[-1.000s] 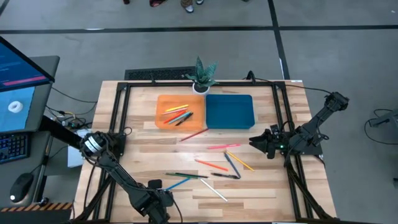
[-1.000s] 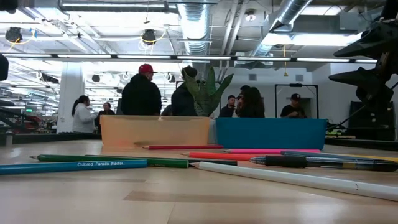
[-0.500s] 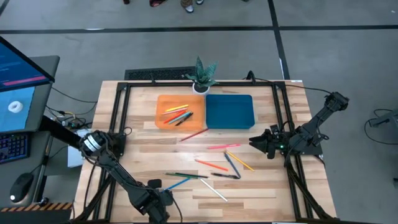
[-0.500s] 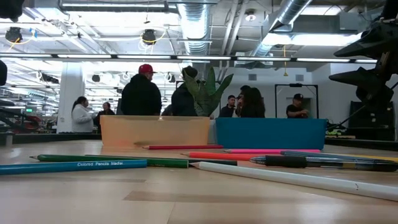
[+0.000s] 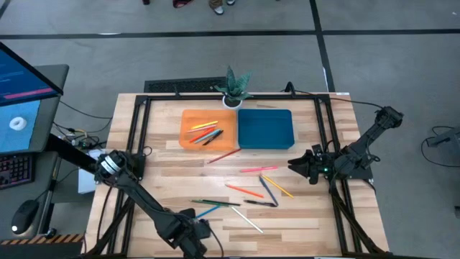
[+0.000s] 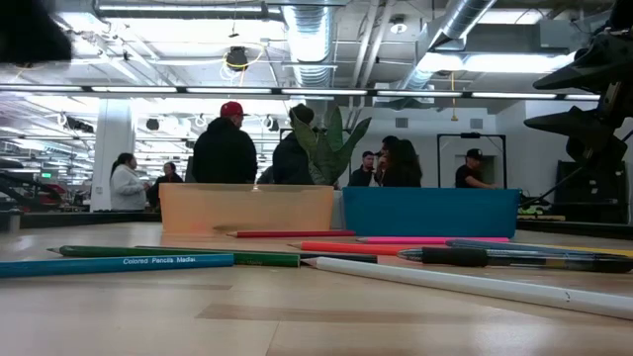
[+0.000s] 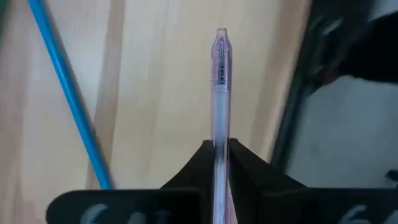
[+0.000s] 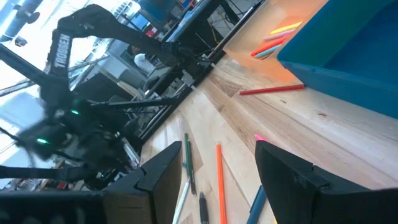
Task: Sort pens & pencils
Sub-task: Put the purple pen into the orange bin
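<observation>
Translucent pen (image 7: 221, 87) sat clamped in left gripper (image 7: 217, 152) jaws at the surface's (image 5: 165, 180) near edge; wrist view showed it centred. High view: right gripper (image 5: 296, 165) waited part open, holding nothing. Lift level, carry to blue tray (image 5: 266, 128)

Open-plan lab: exposed ceiling ducts (image 6: 312, 44), people (image 6: 225, 148) behind table.
</observation>
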You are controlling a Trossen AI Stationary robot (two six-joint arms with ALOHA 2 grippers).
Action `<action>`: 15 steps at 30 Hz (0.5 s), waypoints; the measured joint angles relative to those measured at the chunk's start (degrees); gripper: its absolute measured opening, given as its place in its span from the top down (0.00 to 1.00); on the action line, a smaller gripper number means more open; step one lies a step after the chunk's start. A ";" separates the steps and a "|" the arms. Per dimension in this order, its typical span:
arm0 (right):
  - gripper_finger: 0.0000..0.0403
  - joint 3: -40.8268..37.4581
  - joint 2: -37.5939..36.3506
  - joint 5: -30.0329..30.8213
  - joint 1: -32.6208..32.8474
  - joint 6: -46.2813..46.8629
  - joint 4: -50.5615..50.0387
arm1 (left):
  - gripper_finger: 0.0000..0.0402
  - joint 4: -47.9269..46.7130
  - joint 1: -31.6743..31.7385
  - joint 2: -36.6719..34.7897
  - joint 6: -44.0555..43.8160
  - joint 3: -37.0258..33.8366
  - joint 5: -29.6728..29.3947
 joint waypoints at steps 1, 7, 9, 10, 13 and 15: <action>0.44 0.00 0.01 0.00 0.00 0.01 0.00 | 0.95 -1.15 0.36 0.00 0.31 2.27 -0.78; 0.44 0.00 0.00 0.00 0.00 -0.01 0.00 | 0.95 -5.81 2.90 -0.08 6.47 17.96 -6.02; 0.44 0.00 -0.01 0.00 0.00 -0.01 0.00 | 0.95 -6.54 3.74 -0.13 9.15 23.68 -6.81; 0.44 0.00 0.01 0.00 0.00 -0.01 0.00 | 0.95 -6.88 4.10 -0.13 10.48 26.69 -7.17; 0.44 0.00 0.00 0.00 0.00 -0.01 0.00 | 0.95 -6.97 5.10 -0.20 14.19 35.50 -9.01; 0.44 0.00 -0.01 0.00 0.00 -0.03 0.00 | 0.95 -6.91 5.31 -0.20 17.93 41.32 -10.79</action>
